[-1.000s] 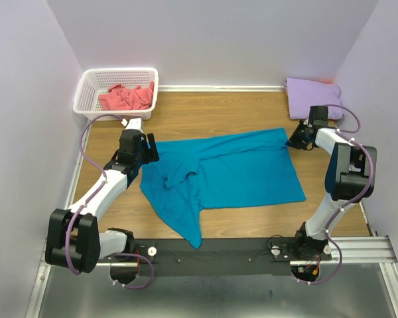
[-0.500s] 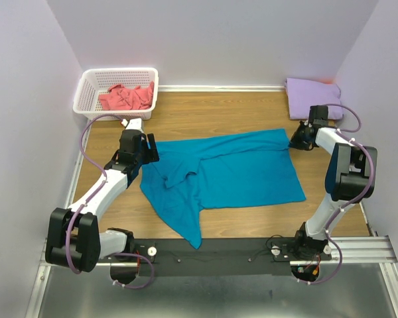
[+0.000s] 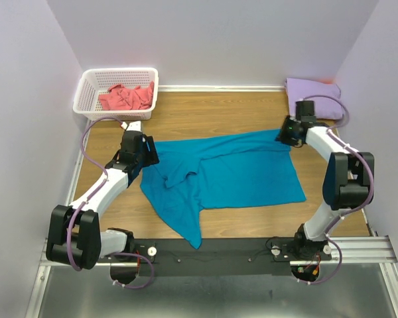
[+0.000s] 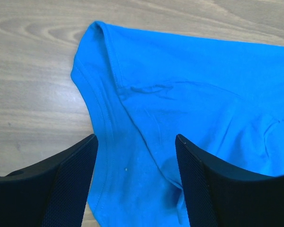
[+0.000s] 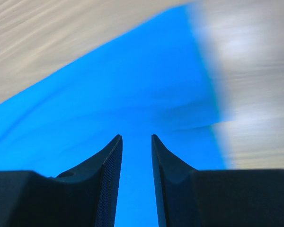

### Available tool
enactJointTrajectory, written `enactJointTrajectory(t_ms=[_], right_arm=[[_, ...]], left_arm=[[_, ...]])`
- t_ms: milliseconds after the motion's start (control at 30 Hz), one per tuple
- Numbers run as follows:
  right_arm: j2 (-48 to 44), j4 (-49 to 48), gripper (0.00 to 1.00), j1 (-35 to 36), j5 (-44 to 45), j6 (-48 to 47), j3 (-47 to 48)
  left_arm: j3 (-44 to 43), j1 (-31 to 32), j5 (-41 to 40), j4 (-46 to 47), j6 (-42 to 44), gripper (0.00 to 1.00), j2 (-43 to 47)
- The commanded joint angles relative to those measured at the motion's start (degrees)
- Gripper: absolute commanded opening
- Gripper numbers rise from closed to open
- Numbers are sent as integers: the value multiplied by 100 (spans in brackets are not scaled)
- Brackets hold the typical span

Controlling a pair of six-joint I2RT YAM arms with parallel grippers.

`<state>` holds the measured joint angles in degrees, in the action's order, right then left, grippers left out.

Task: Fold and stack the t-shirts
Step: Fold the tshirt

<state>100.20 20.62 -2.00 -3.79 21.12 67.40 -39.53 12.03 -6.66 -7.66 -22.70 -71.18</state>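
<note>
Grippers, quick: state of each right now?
Left gripper: open wide over the teal-blue t-shirt, holding nothing.
Right gripper: open a sliver above the same shirt, holding nothing.

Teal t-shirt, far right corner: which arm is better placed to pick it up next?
Right. The right claw hangs over that corner of the teal t-shirt, fingers narrowly apart. The left claw is open over the shirt's opposite edge.

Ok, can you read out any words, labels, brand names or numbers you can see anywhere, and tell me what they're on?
No readable text shows in any view.
The teal shirt, pink shirt, lavender shirt and white basket are all plain, with no print, tag or label showing.
</note>
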Motion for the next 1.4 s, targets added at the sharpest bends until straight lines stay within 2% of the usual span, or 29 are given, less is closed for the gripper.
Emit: enactJointTrajectory(t_ms=[0, 100, 267, 333, 533, 833, 1367], right_arm=[[-439, -276, 38, 1200, -998, 505, -85], [-519, -830, 39, 1877, -1378, 1305, -525], [-300, -2297, 40, 2870, -1870, 2446, -921], [-160, -2946, 40, 3064, -2045, 2729, -1096], [368, -3993, 42, 3469, -2274, 3362, -1290], [1036, -4286, 41, 3812, -2301, 3653, -1282], [1309, -4119, 41, 3927, -2117, 3565, -1291]], left_arm=[[-11, 18, 304, -402, -472, 73, 68], [199, 18, 751, -412, -797, 72, 218], [674, 115, 1245, -271, -1148, 72, 473], [840, 133, 1377, -245, -1175, 72, 561], [1035, 203, 1500, -175, -1184, 72, 763], [1114, 317, 1694, -16, -1193, 72, 623], [1237, 607, 1747, 116, -1298, 71, 403]])
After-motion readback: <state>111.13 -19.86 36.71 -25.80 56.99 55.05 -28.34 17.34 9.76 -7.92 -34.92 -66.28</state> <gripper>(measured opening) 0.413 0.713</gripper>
